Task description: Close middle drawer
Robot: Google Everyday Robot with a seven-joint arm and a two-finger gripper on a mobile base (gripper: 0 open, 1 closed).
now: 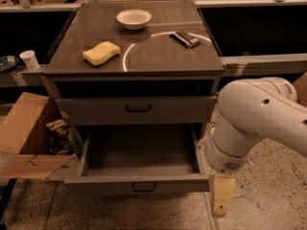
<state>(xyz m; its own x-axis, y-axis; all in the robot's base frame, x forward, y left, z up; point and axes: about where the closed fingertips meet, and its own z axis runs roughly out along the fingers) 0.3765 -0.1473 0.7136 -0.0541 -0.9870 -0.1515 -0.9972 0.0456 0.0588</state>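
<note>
Hanging over speckled floor [271, 210], the claw [221, 199] (grip unclear) flanks the open middle drawer [115, 184].

I see the middle drawer [110, 184] plain grey with a small dark handle [144, 187]. Cabinet top [158, 56] is dark grey-brown with a pale curved streak. Sponge [101, 53] yellow, bowl [134, 18] white, box [21, 128] tan, floor [273, 200] speckled beige. Arm [254, 119] white. Gripper [222, 199] cream, low right, just beside the drawer's front corner.
</note>
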